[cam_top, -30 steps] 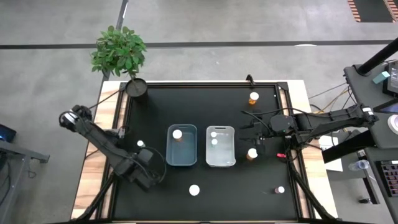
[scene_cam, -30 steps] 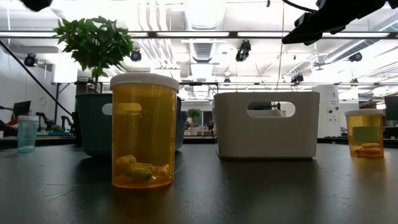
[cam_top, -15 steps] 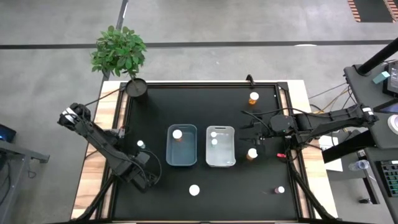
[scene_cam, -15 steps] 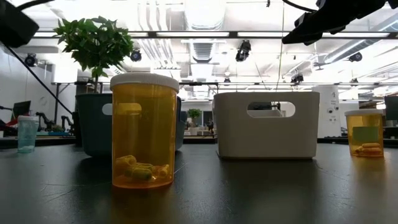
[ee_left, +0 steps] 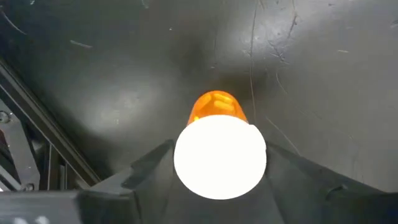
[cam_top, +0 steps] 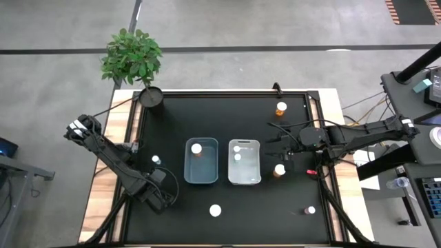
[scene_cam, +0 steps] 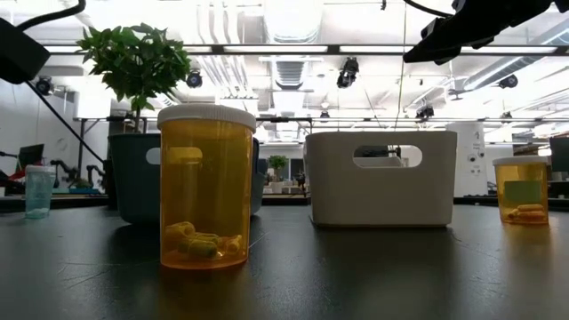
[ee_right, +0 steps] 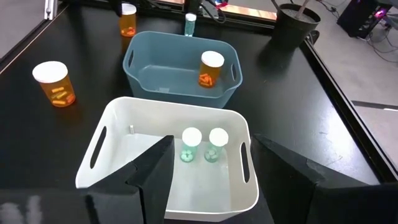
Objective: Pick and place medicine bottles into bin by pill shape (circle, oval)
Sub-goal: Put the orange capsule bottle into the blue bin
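An orange medicine bottle (ee_left: 214, 104) with a white cap (ee_left: 219, 155) stands upright on the black table near its left front. My left gripper (ee_left: 221, 148) points down over it, open, one finger on each side of the cap. In the high view the left gripper (cam_top: 160, 195) hides this bottle. My right gripper (cam_top: 281, 147) hangs open above the table, right of the white bin (cam_top: 244, 178), nothing between its fingers (ee_right: 155, 168). The blue-grey bin (cam_top: 201, 179) holds one orange bottle (ee_right: 211, 68). The white bin (ee_right: 112, 140) holds two small teal ones (ee_right: 191, 144). My left gripper comes at the bottle from above, pointing down, with its fingers (ee_left: 149, 171) on opposite sides of the white cap (ee_left: 186, 155). The cap covers the fingers' inner faces, so I cannot tell whether they touch it. The bottle stands upright on the table.
Loose bottles stand on the table: an orange one (cam_top: 216, 210) at the front middle, one (cam_top: 311, 210) at the front right, one (cam_top: 279, 169) beside the white bin, one (cam_top: 280, 108) at the far right, a small teal one (cam_top: 156, 160) left of the blue-grey bin. A potted plant (cam_top: 151, 97) fills the far left corner.
My left gripper has come down over the bottle at the table's left front; in the low view its arm has sunk into the picture at the top left. The right arm has kept still.
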You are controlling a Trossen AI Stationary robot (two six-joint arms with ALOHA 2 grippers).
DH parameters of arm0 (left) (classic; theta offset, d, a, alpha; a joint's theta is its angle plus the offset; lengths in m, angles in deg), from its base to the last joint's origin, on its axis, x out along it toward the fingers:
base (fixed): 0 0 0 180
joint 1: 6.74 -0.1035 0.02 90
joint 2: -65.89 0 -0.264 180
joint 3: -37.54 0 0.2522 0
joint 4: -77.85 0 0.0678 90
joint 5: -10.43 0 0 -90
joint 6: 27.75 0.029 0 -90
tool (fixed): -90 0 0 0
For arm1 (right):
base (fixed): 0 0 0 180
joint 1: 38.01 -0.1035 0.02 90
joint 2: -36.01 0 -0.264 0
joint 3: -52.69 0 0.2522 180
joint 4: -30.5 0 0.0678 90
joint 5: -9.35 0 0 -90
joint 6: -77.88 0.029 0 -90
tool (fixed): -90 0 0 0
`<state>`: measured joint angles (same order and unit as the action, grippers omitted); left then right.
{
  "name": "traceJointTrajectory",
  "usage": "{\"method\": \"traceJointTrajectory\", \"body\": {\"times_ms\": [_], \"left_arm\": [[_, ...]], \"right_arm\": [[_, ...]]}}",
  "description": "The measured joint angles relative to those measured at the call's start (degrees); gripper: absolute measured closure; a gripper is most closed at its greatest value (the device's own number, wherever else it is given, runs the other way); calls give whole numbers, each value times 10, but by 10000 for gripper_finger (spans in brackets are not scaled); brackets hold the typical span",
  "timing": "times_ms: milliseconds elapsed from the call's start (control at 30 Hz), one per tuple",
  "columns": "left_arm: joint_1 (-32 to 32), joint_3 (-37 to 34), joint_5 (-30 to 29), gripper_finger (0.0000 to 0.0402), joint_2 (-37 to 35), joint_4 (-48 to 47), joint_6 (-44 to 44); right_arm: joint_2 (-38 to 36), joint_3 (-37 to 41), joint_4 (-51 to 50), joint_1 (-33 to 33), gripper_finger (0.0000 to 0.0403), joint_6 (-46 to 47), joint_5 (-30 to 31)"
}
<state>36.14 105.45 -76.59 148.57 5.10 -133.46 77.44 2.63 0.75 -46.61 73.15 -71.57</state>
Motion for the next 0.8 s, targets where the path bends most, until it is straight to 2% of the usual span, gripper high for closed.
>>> {"method": "traceJointTrajectory", "body": {"times_ms": [100,333,600,800], "left_arm": [[0,1,0,214,0,-1,0],[0,12,3,210,0,-1,6],[-37,108,24,202,-3,-5,70],[-100,201,-53,201,11,-2,185]], "right_arm": [[0,0,0,0,200,0,0],[0,0,0,0,200,0,0],[0,0,0,0,200,-4,0],[0,0,5,0,200,-11,0]]}}
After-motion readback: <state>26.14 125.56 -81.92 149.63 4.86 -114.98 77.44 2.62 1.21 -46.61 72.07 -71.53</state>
